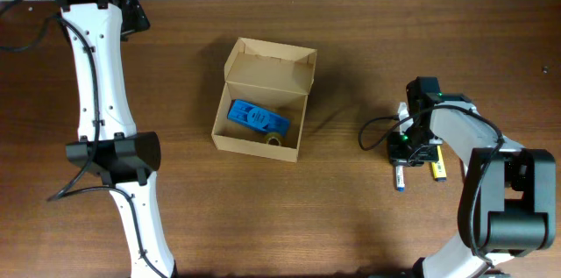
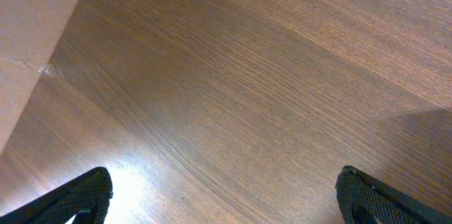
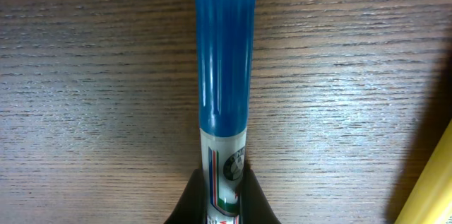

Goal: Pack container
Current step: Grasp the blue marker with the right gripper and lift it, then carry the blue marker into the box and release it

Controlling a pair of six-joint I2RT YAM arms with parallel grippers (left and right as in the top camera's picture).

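Looks straight down on a brown wood-grain table [image 3: 92, 97]. Shows a marker [image 3: 224, 75] lying lengthwise up the middle of the frame, with a ribbed blue cap at the top and a pale barrel below, printed with a label and red and green stripes. Shows two black fingers [image 3: 185, 206] at the bottom edge, pressed against the barrel from either side, with the gripper [image 3: 224, 197] clamped on it. Catches a yellow edge [image 3: 431, 189] in the lower right corner, apart from the marker, too little of it visible to name.
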